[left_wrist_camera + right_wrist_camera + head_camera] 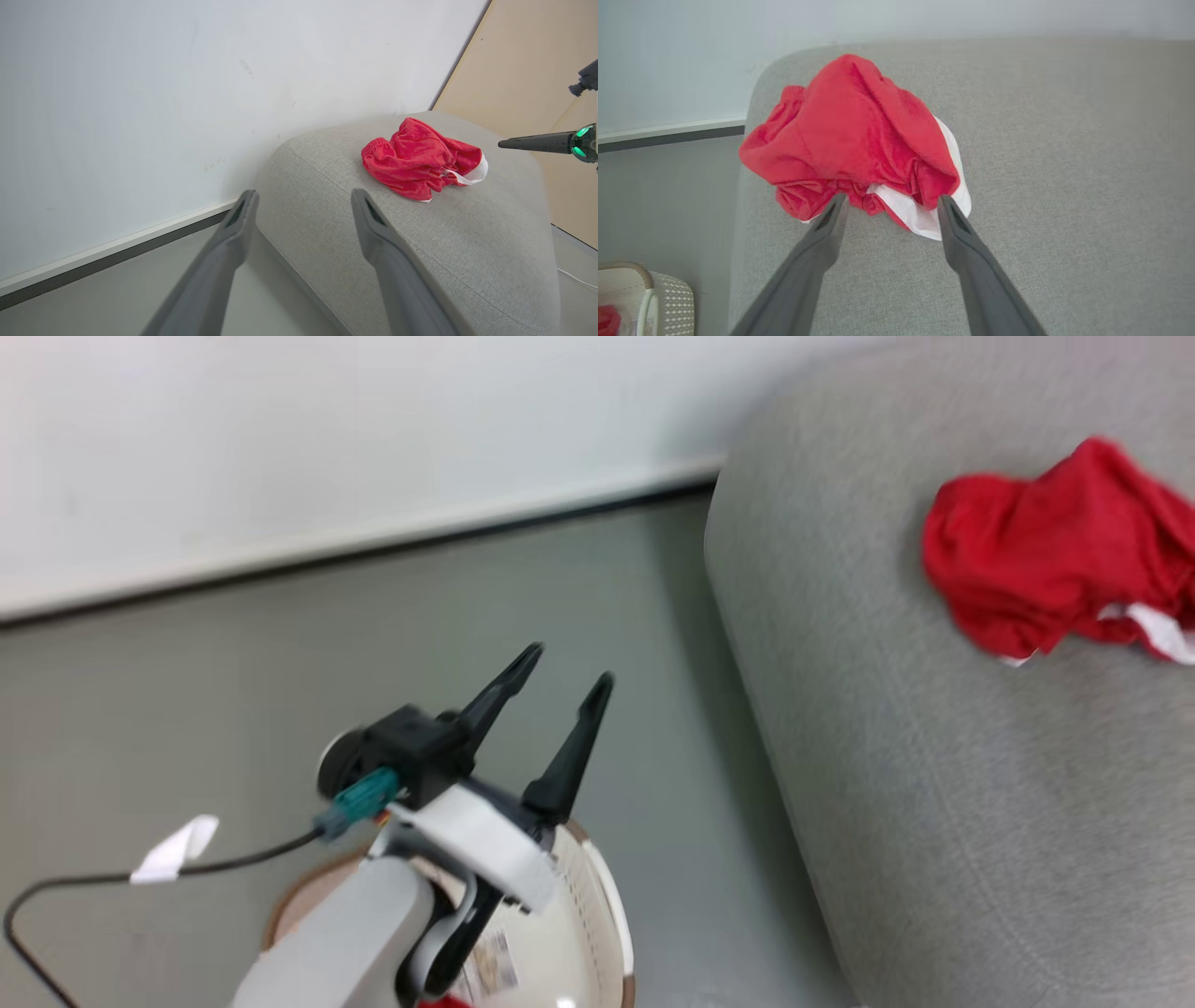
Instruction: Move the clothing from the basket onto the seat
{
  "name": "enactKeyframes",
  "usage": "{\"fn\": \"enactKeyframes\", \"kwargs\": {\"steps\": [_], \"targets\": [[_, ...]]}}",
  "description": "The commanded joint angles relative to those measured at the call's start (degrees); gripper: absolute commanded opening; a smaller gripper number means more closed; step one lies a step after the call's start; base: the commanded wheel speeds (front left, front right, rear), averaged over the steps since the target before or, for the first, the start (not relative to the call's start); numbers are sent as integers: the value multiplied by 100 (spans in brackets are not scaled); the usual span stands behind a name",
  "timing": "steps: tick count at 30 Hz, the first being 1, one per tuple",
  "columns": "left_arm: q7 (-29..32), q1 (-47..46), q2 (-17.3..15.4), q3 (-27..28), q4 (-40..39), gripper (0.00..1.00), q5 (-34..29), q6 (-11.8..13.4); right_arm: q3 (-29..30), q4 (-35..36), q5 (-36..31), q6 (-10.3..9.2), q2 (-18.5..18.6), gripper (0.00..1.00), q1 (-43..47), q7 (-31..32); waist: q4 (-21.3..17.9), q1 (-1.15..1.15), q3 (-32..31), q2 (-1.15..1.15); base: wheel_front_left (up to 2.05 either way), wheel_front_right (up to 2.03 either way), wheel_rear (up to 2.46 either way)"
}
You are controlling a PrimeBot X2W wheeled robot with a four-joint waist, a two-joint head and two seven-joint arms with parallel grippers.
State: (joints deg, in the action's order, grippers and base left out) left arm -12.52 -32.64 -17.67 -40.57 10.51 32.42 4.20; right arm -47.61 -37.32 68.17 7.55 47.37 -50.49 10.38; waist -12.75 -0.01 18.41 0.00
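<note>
Right jaws: spread wide, gripping nothing, tips just beside the clothing (859,135). Clothing: red with white trim, bunched in a heap on the seat (1064,186), near its rounded corner. Left jaws: spread wide, empty, above the basket (583,933) on the floor (187,709)

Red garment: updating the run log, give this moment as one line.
garment: crumpled on grey seat | right claw: open, tips at garment's edge | left claw: open, empty | basket: red fabric inside
</note>
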Motion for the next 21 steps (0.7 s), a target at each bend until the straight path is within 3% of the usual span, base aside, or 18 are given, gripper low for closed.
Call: {"fn": "enactKeyframes", "kwargs": {"steps": [1, 9, 14, 21], "targets": [[-51, 117, -53, 42, 5, 100, 43, 33, -23, 54, -27, -12, 59, 100, 131, -75, 14, 1, -447, 0, 0, 0, 0], [-203, 752, -207, 451, -87, 100, 306, 297, 151, 866, -290, -12, 143, 100, 458, -1083, 262, 1, -1277, 0, 0, 0, 0], [-242, 1189, -367, 765, -151, 100, 362, 513, 507, 1237, -517, -12, -187, 100, 918, -2077, 479, 1, -1666, 0, 0, 0, 0], [-260, 1820, -550, 1250, -374, 100, 413, 843, 1221, 1583, -1187, -13, -898, 100, 1887, -2517, 747, 1, -1946, 0, 0, 0, 0]]}}
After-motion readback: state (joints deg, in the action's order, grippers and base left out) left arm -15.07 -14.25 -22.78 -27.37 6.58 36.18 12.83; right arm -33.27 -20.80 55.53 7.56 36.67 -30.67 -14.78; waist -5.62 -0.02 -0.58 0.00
